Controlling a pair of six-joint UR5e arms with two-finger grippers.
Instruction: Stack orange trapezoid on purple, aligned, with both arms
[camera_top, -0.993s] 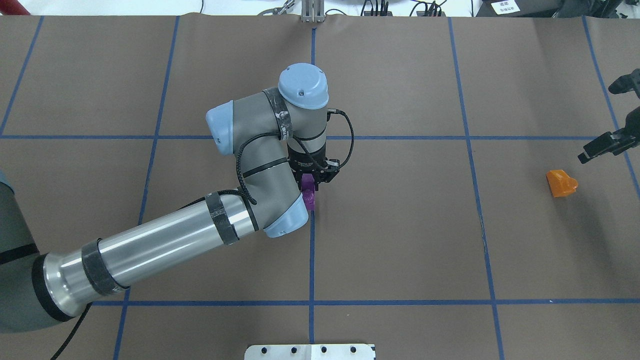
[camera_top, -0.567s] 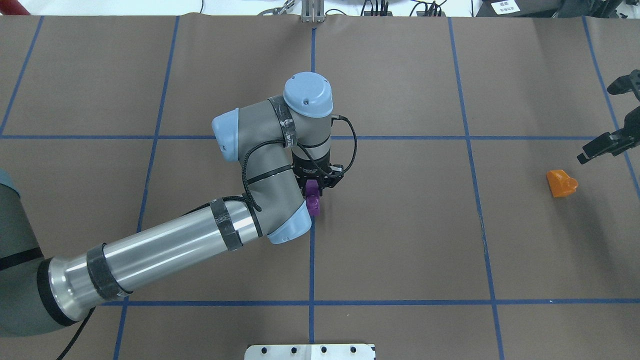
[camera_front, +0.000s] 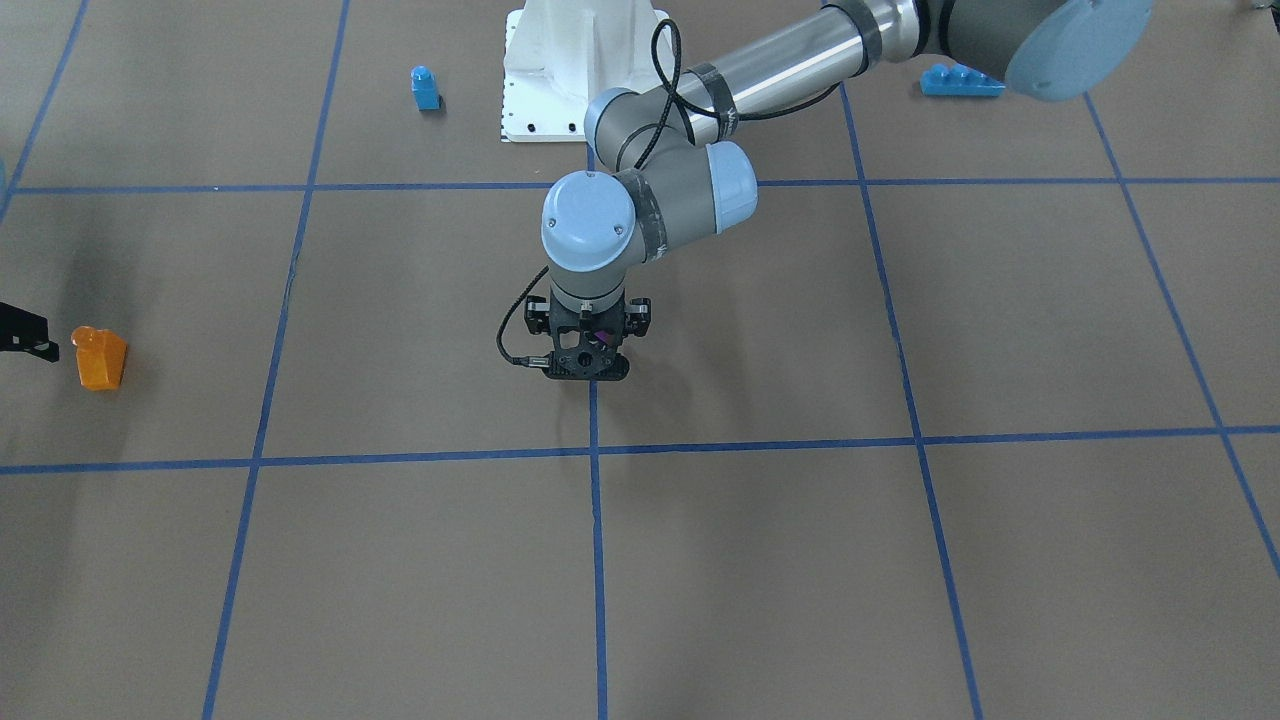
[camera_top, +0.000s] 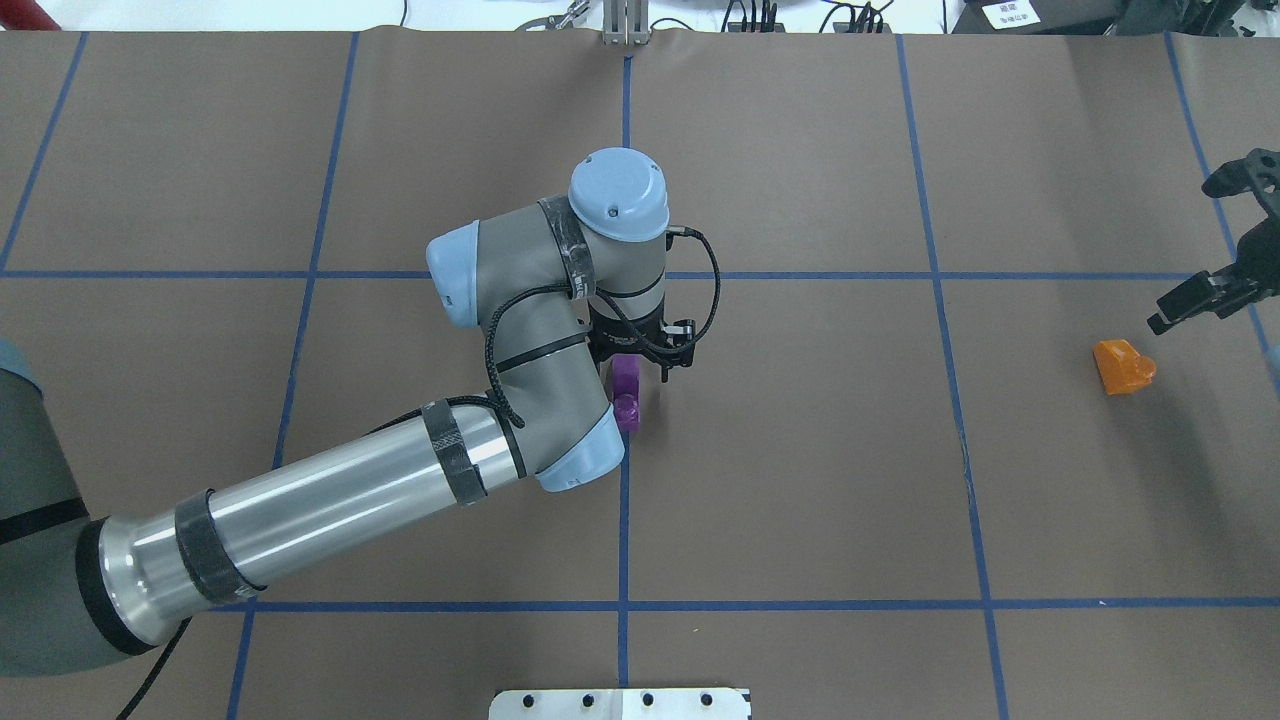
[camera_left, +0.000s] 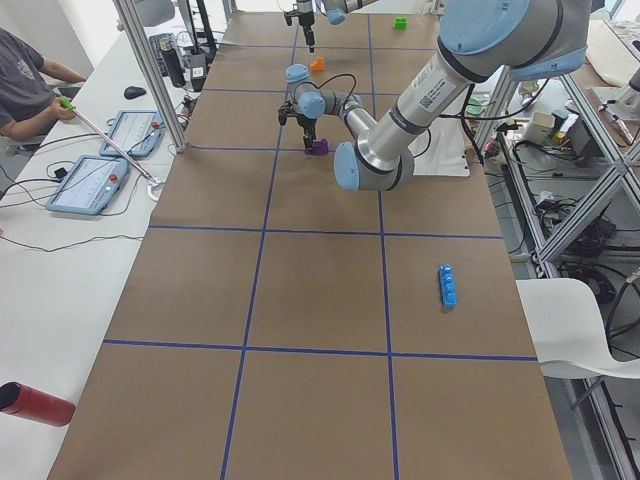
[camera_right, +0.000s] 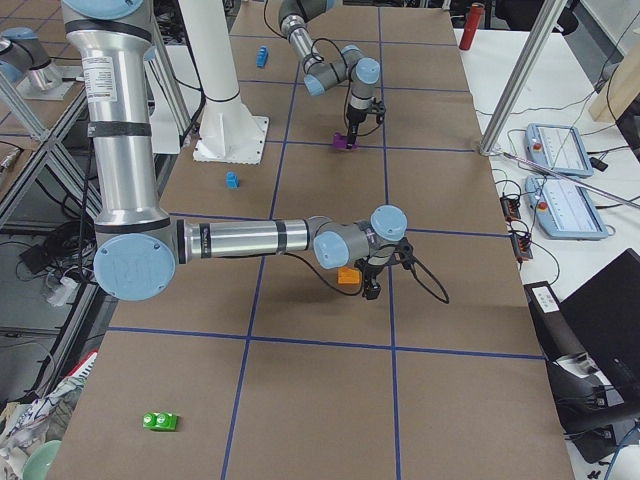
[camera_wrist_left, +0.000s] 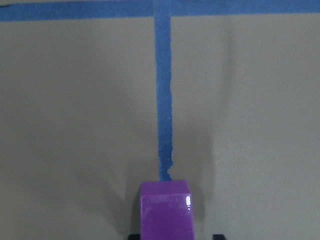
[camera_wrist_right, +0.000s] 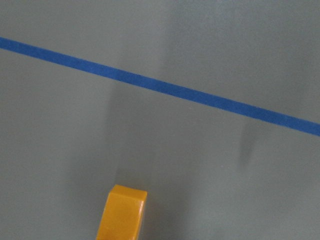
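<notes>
The purple block (camera_top: 626, 396) stands on the blue centre line of the table, under my left gripper (camera_top: 636, 372). In the left wrist view the purple block (camera_wrist_left: 166, 210) sits low between the jaws, with a gap on its right, so the gripper looks open around it. The orange trapezoid (camera_top: 1122, 367) lies on the table at the far right; it also shows in the front view (camera_front: 99, 357) and the right wrist view (camera_wrist_right: 122, 214). My right gripper (camera_top: 1213, 240) is open and empty, just beyond the orange trapezoid and apart from it.
A small blue one-stud block (camera_front: 425, 87) and a long blue brick (camera_front: 962, 80) lie near the white base pedestal (camera_front: 580, 60). A green brick (camera_right: 160, 421) lies at the table's right end. Operator consoles (camera_left: 92, 185) sit on a side table.
My left wrist has barely moved and is still over the purple block, which has stayed on the centre line. My right gripper has barely moved.
</notes>
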